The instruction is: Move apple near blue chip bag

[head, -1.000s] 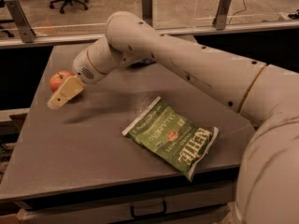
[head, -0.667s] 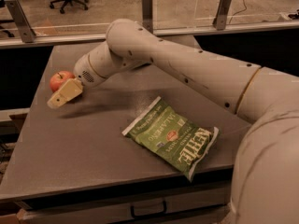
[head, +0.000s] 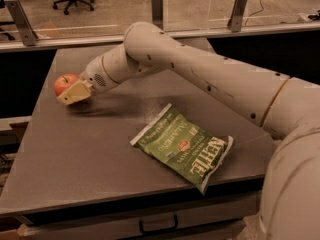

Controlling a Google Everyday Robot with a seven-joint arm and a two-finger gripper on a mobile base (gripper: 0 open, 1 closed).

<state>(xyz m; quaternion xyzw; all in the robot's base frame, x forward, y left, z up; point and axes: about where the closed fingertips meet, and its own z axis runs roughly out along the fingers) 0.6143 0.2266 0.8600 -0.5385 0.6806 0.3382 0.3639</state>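
You have one apple against your hand at the surface's left edge (grip: cannot tell). One green Kettle chip bag lies flat, well apart.

The gripper is at the far left side of the table, right up against the apple. The green chip bag lies flat toward the near right, well apart from the gripper. Between them the grey top is bare, and so is the near left corner (lots of room to pass). The big arm stretches over the back of the table and blocks that part.
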